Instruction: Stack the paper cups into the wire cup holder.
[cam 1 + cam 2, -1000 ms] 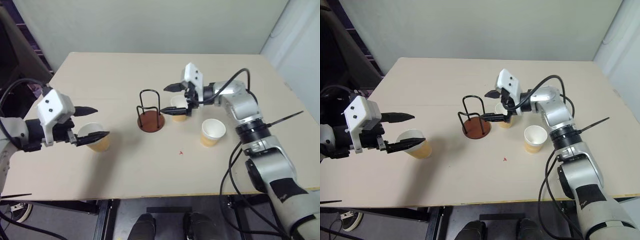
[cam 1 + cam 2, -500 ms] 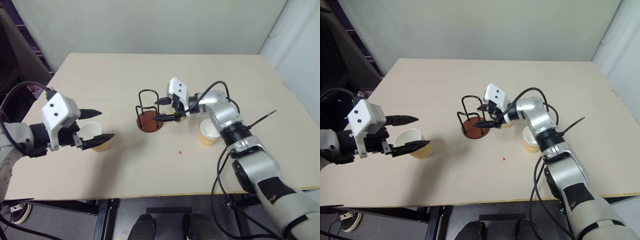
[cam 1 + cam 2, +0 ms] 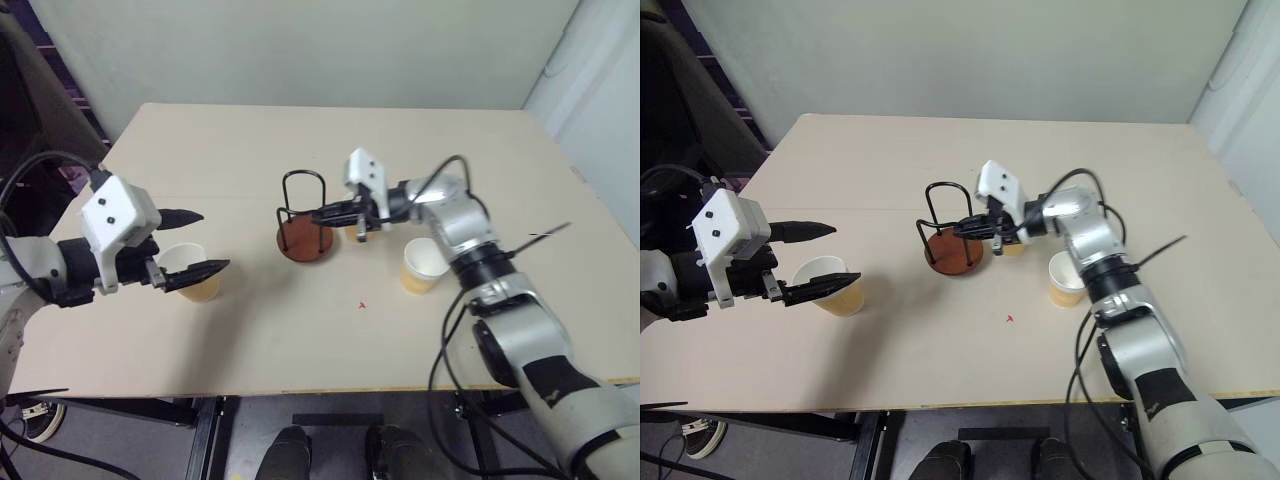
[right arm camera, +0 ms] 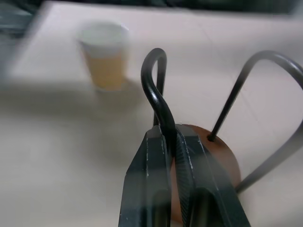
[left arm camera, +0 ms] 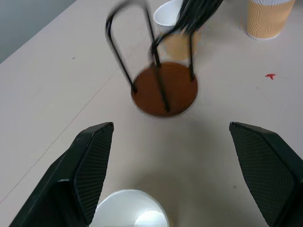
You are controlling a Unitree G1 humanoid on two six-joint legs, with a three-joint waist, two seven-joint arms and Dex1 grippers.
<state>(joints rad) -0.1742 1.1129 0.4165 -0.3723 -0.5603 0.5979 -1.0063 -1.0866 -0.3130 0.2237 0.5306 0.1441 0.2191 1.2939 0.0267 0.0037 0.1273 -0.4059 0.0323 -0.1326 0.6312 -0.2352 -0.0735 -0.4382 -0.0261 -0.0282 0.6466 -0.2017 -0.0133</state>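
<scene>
Left eye view, nearest first: the left tool [image 3: 195, 243] hangs wide open with a cup [image 3: 189, 270] standing on the tabletop [image 3: 300, 330] below its fingers, nothing gripped. If it closes off-centre or too hard, the thin paper wall may crumple or the cup may skid away.

Further out, a second cup [image 3: 424, 264] stands alone near the right arm, and a third cup [image 3: 1012, 243] sits just behind the right tool, partly hidden.

At mid-tabletop stands the holder [image 3: 302, 218], empty, brown base flat. The right tool [image 4: 171, 142] is shut on one of its wire loops, fingers pinched tight around the thin wire well above the base. That grip is the main risk, in my view: the holder looks light, so any pull or twist of the arm could tilt it, drag it across the tabletop, or knock the third cup just beside it. The round wire might also slip between the pads and let the holder rock or drop. If the holder shifts, the left arm's aim for stacking would be off.
</scene>
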